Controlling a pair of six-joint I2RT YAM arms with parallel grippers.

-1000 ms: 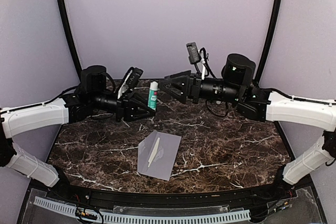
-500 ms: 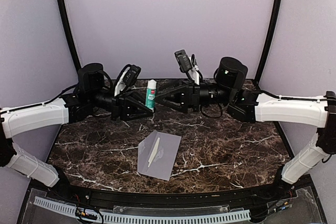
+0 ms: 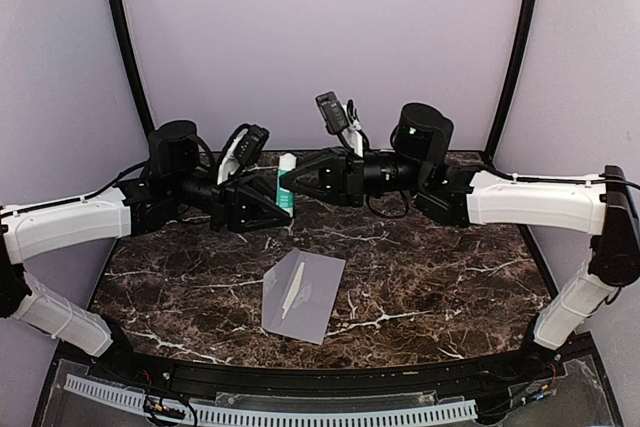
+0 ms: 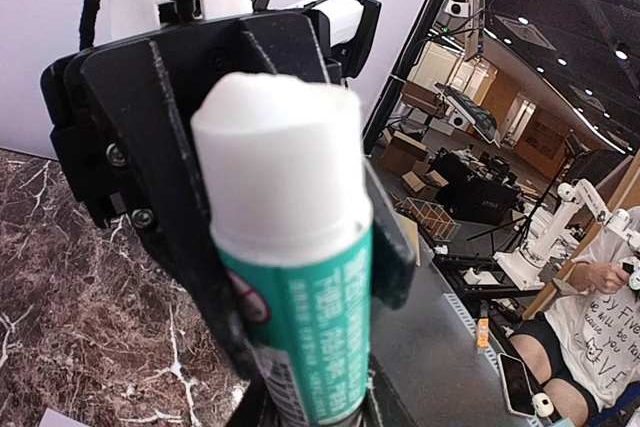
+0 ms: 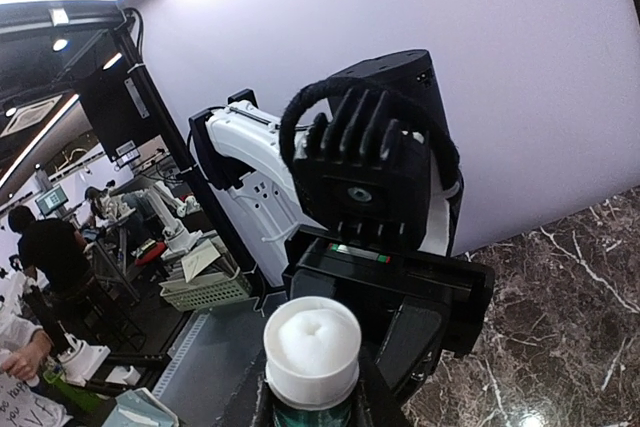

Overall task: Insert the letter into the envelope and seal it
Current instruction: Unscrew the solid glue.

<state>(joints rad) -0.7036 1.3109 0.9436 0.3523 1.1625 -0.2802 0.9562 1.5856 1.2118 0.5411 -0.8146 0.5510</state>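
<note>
The left pincer (image 3: 272, 209) grips the glue stick (image 4: 300, 277) by its green body. The right pincer (image 3: 298, 180) seems to be pinched on it too, just below the white top. The cap is already off. The envelope (image 3: 312, 299), with a sliver of the letter (image 3: 291, 292) showing, lies below both pincers on the worktop (image 3: 430, 257), with bare marble around it.

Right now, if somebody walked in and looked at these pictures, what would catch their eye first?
The glue stick, held up between the two arms at the back of the dark marble table: the left gripper clamps its green body and the right gripper is at it too, just below the white top. Next, the pale grey envelope lying flat mid-table, a cream strip of the letter showing on it.
</note>
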